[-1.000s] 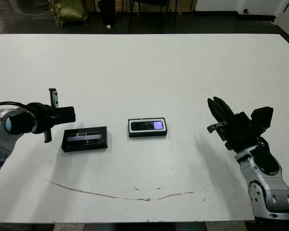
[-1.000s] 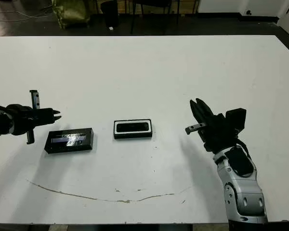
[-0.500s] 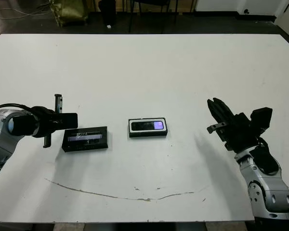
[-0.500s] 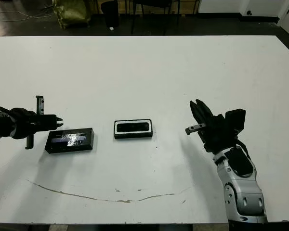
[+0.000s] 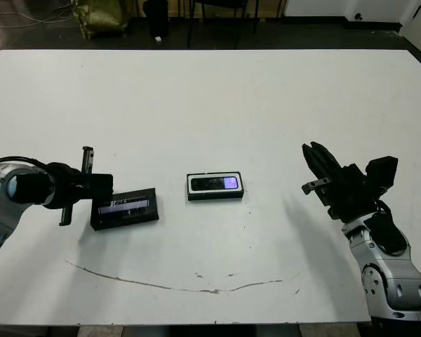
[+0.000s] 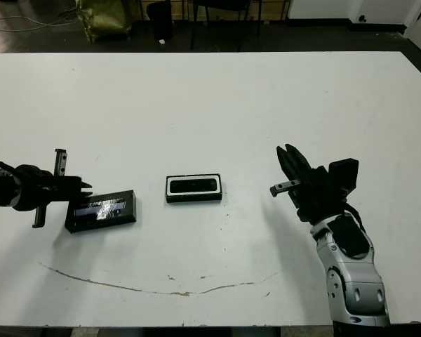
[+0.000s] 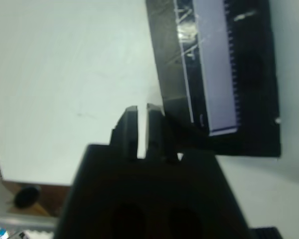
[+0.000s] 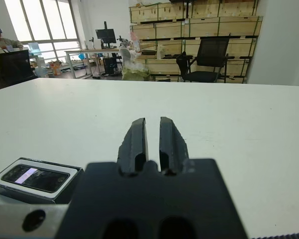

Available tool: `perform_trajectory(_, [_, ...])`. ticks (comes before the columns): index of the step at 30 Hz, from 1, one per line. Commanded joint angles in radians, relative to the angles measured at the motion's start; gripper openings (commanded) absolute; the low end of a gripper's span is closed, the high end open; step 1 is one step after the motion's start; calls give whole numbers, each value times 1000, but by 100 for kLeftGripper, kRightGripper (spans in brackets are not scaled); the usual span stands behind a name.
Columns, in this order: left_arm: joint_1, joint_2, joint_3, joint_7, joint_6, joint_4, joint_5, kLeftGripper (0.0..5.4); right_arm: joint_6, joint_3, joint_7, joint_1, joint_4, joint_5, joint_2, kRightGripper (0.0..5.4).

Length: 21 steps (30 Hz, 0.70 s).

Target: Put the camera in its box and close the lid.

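Camera (image 5: 214, 184) already sits in box (image 5: 215, 194) mid-tabletop; left pincer (image 5: 81, 186), closed & empty, dropped over last 1 s to lid (image 5: 125, 208) edge, so lid pickup looks next.

The camera (image 5: 215, 183) lies flat inside the white-lined box (image 5: 215, 187), purple screen toward 3 o'clock; the black, silver-striped lid (image 5: 125, 209) lies at its 9 o'clock.

lid (image 5: 125, 208): black, with a glossy silvery strip
table (image 5: 217, 105): smooth matt white
fingers (image 8: 138, 140): matt black plastic
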Motion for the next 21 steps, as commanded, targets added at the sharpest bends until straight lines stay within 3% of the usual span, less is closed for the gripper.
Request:
perform_trajectory(1, [69, 31, 13, -17, -3, -18, -27, 2, 23, -5, -5, 18, 4, -1, -9, 0])
perform_trajectory(10, [153, 79, 45, -49, -4, -72, -93, 2, 17, -3, -4, 11, 10, -11, -10, 0])
perform_trajectory(21, [178, 91, 78, -33, 34, -47, -111, 2, -3, 0, 0, 8, 24, -15, -9, 0])
